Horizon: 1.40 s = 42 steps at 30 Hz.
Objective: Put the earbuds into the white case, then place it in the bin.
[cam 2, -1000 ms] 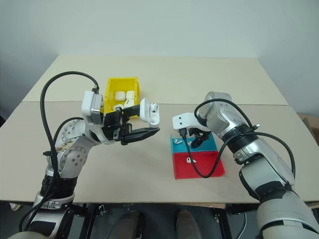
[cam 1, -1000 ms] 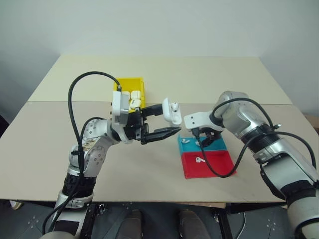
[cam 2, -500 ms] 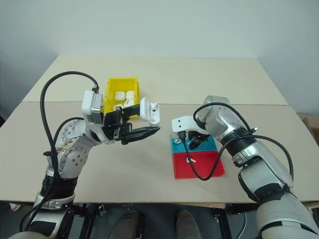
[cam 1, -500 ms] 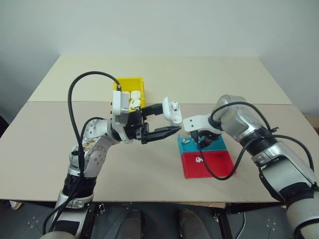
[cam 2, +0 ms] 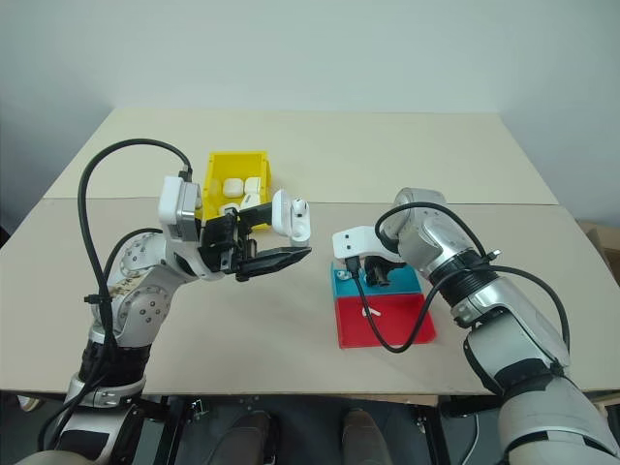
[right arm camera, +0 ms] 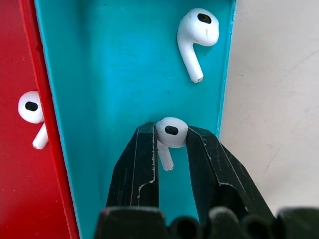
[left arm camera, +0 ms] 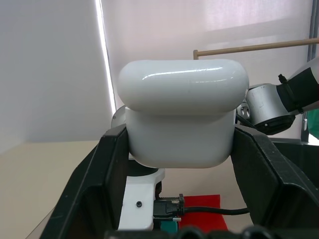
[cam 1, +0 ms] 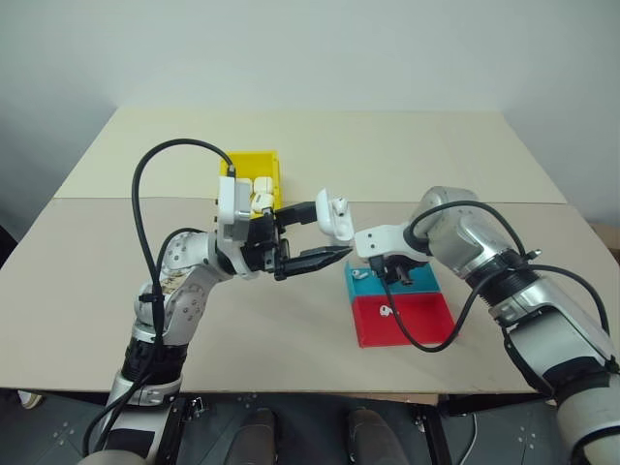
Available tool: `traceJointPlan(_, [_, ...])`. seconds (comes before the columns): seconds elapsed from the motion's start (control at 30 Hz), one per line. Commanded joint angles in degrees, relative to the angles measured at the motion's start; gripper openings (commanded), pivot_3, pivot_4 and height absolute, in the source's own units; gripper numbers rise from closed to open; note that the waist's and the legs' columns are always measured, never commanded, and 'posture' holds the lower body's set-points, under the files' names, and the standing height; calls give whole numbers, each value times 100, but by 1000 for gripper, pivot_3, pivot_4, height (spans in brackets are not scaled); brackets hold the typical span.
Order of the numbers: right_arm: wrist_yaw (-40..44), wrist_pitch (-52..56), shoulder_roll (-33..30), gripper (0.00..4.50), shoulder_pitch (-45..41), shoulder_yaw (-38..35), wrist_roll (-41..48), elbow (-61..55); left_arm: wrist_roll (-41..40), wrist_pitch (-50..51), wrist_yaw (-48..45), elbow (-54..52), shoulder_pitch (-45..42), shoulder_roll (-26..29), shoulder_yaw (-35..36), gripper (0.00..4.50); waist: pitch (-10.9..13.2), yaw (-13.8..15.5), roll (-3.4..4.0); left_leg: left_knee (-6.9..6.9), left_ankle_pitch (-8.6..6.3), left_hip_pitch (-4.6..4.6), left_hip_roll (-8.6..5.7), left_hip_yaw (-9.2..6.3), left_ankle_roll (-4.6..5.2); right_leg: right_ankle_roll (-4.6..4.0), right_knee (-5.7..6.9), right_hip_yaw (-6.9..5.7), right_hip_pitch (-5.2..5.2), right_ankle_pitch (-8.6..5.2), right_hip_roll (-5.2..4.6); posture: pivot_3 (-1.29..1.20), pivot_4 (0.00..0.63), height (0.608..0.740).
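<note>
Beige table [cam 1: 291,368]: left hand [left arm camera: 179,149] grips white case [left arm camera: 182,119]; right hand [right arm camera: 171,144] pinches earbud [right arm camera: 171,133].

No text, label, brand, number or sign can be read on anything in these views; every visible surface is plain.

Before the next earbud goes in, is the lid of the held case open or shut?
Open. The white case in the left gripper has its lid flipped up, with an earbud stem standing in it.

Glossy plastic white case [left arm camera: 182,119], earbuds [right arm camera: 171,134]; seemingly matt tabletop [cam 1: 407,145]
</note>
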Motion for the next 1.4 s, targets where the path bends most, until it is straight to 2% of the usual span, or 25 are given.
traceJointPlan(0.03, [20,365,-23,635,61,-352,219,-146,-27,-119,-11,-136,-104,-41,19,2775,0,2,0,0,0,0,0,-1,0,0,0,0,0,0,0,0,150,740])
traceJointPlan(0.17, [-87,1179,-71,635,213,-1468,1145,-659,-7,-134,51,-150,-85,-122,-8,2775,0,17,0,0,0,-12,0,-10,0,0,-3,0,-8,0,-2,0,150,740])
traceJointPlan(0.23, [-414,1395,11,635,582,-2380,1808,-1235,35,-149,125,-156,-86,-191,-47,2775,0,32,0,-1,0,-18,0,-16,0,0,-5,-1,-10,0,-2,0,150,740])
traceJointPlan(0.37, [-1617,1021,733,635,2005,-4598,3248,-2818,61,-29,467,-166,-218,-441,-133,2775,0,81,-1,-4,-2,-21,-1,-41,1,2,-22,-22,6,0,-4,0,150,740])
traceJointPlan(0.53, [-2906,1471,1536,635,2763,-5710,4442,-4199,-282,364,655,-60,-422,-621,-91,2775,0,47,0,-4,-2,-29,-7,-38,1,7,-16,-14,-4,2,-9,0,150,740])
traceJointPlan(0.67, [-3855,2326,2009,635,2654,-6677,6291,-4705,-231,315,275,65,-436,-626,-251,2775,0,-20,1,-6,-2,-13,-3,-39,1,5,-5,-8,-1,1,0,0,150,740])
traceJointPlan(0.8, [-4463,2737,1887,635,2743,-6912,7603,-5168,-76,167,10,154,-384,-617,-421,2775,1,-16,2,-9,-2,-4,-3,-37,2,2,-7,-7,7,0,1,0,150,740])
traceJointPlan(0.93, [-4644,2785,1610,635,3138,-6672,8399,-5581,98,86,166,307,-496,-735,-434,2775,1,1,2,-11,-2,-10,-4,-35,2,3,-14,-6,5,-1,1,0,150,740])
traceJointPlan(1.1, [-4796,2416,1437,635,3507,-6367,8803,-5880,265,376,740,303,-704,-896,-455,2775,1,13,1,-11,-2,-14,-7,-36,2,6,-19,-6,5,-2,-1,0,150,740])
traceJointPlan(1.4, [-4847,1987,912,635,3817,-5996,8773,-5933,252,291,654,172,-602,-893,-500,2775,1,15,1,-15,-2,-14,-6,-34,2,7,-20,-6,3,-3,1,0,150,740])
